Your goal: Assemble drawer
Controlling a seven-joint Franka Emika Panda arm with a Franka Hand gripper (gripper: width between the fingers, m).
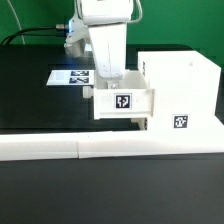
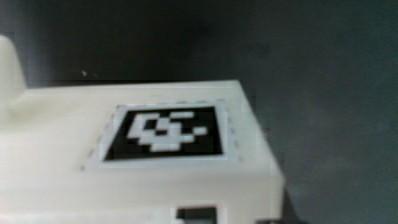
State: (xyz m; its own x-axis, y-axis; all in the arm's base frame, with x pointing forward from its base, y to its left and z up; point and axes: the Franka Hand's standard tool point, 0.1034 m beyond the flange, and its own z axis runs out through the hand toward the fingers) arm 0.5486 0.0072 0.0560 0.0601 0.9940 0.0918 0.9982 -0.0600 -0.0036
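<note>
White bar (image 1: 110, 148) in front, tray (image 1: 123, 103) directly under gripper (image 1: 108, 84), grip state unclear

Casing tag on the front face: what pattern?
Black-and-white square marker on the white casing; tag shows best in the wrist view.

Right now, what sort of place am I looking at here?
Likely a robot lab test bench: a black table with a robot arm over white plastic drawer parts, each carrying a black-and-white square tag, plus a sheet of printed tags.
</note>
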